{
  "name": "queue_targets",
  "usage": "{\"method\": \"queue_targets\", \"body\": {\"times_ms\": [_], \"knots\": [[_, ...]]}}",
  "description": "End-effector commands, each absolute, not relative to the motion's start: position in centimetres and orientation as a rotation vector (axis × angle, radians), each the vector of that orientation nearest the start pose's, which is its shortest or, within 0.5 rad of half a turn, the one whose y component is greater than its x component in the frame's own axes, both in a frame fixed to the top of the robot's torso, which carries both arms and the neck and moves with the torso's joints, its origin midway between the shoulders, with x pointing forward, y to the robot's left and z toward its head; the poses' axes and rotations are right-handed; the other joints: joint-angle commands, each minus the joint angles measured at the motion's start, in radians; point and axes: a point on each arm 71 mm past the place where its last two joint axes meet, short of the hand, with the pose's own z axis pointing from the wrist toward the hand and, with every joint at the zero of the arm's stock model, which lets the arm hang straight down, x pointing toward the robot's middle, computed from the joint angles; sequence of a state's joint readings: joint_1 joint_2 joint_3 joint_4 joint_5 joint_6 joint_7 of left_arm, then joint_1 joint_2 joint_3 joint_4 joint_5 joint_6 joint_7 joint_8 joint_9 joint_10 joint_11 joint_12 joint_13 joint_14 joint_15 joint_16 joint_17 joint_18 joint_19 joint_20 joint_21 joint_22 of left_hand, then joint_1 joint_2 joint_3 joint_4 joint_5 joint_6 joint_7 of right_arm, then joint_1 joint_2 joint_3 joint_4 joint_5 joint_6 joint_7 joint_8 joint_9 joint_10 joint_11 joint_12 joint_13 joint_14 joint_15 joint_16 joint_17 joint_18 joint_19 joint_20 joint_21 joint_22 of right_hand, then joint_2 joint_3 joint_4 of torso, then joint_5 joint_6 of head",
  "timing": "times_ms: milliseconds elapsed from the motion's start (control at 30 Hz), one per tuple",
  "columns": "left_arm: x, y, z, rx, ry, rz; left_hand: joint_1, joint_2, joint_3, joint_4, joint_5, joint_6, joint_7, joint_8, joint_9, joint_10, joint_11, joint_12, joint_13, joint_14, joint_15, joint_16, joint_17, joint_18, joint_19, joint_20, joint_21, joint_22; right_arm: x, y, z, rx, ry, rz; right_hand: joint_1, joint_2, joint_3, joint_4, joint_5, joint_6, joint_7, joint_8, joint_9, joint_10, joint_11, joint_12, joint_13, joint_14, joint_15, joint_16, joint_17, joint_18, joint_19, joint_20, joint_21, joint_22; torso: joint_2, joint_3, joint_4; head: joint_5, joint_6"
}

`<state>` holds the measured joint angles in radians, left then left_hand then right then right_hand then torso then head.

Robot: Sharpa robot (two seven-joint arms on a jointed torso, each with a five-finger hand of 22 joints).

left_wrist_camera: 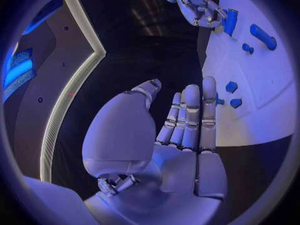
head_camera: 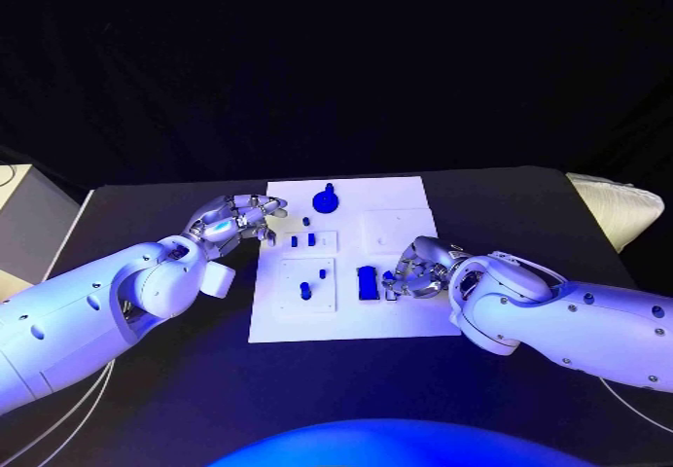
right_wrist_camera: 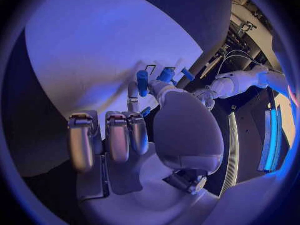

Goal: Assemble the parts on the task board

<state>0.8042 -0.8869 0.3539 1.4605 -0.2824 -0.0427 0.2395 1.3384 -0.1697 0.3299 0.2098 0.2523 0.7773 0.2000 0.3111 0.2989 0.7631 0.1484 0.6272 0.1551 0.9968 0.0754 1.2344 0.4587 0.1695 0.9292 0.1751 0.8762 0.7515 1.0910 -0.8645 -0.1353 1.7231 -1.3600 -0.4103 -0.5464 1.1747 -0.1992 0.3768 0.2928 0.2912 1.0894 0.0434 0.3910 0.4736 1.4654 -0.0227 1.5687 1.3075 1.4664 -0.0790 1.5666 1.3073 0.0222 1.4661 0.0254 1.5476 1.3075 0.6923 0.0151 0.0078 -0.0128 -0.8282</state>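
Progress check, mid-assembly by your notebook's reckoning. Task board [head_camera: 400,321] is the landmark for everything below. Near its far edge sits a round blue part [head_camera: 326,201], apparently seated. Toward the board's middle, on the robot's left half, two small blue parts [head_camera: 303,239] stand in a raised square panel; nearer the robot, two more small pieces [head_camera: 311,283] sit in a second panel. Whether any of these are fully seated you cannot tell from here.

Right hand [head_camera: 409,272] hovers over the board's near right portion, fingers curled beside a tall blue block [head_camera: 368,282]; the right wrist view shows a finger and thumb around a blue piece [right_wrist_camera: 143,82], so judge it as grasping, likely the step in hand.

Left hand [head_camera: 235,220] hovers just off the board's left edge, fingers extended and holding nothing, as its wrist view confirms.

A raised panel [head_camera: 391,230] on the board's far right looks unfilled, so work likely remains.
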Motion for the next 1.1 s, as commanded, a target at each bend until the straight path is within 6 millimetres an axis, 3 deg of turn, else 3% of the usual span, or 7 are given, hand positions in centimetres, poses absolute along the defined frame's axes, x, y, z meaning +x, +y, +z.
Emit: {"method": "queue_targets", "body": {"times_ms": [33,500,1100], "knots": [[46.72,24.91,-23.74,-1.106,1.587,-1.610,0.002,0.010,0.001,0.007,0.002,-0.004,0.009,0.007,-0.001,-0.007,0.001,0.005,0.002,0.002,0.004,0.005,-0.001,0.014,0.009,0.000,-0.003,-0.001,41.14,-17.96,-25.79,0.189,1.959,0.465,-0.017,0.003,-0.007,-0.002,-0.012,0.008,0.002,0.005,0.002,0.105,-0.004,0.002,0.263,0.104,-0.007,0.004,0.263,-0.019,0.101,-0.005,0.008,0.259,0.001,0.0005,-0.0008,0.000,0.001],[46.73,24.88,-23.81,-1.105,1.594,-1.609,0.001,0.011,-0.001,0.011,0.002,-0.004,0.010,0.007,-0.001,-0.010,0.001,0.005,0.001,0.001,0.004,0.005,-0.002,0.014,0.009,0.000,-0.004,-0.002,40.88,-17.97,-26.05,0.166,2.011,0.459,-0.052,0.009,-0.015,-0.001,-0.039,0.008,0.003,0.006,0.002,0.105,-0.003,0.002,0.263,0.104,-0.007,0.004,0.263,-0.019,0.101,-0.004,0.008,0.259,0.000,-0.0001,-0.0005,0.000,-0.006],[46.74,24.87,-23.93,-1.106,1.599,-1.607,0.001,0.011,-0.003,0.014,0.002,-0.005,0.010,0.008,-0.002,-0.013,0.002,0.005,0.001,0.000,0.005,0.005,-0.002,0.014,0.009,0.000,-0.005,-0.002,40.72,-17.91,-25.96,0.169,2.011,0.467,-0.069,0.012,-0.022,0.000,-0.046,0.007,0.004,0.005,0.001,0.105,-0.002,0.002,0.263,0.104,-0.006,0.004,0.263,-0.018,0.100,-0.004,0.003,0.258,-0.002,-0.0004,-0.0002,-0.001,-0.004]]}}
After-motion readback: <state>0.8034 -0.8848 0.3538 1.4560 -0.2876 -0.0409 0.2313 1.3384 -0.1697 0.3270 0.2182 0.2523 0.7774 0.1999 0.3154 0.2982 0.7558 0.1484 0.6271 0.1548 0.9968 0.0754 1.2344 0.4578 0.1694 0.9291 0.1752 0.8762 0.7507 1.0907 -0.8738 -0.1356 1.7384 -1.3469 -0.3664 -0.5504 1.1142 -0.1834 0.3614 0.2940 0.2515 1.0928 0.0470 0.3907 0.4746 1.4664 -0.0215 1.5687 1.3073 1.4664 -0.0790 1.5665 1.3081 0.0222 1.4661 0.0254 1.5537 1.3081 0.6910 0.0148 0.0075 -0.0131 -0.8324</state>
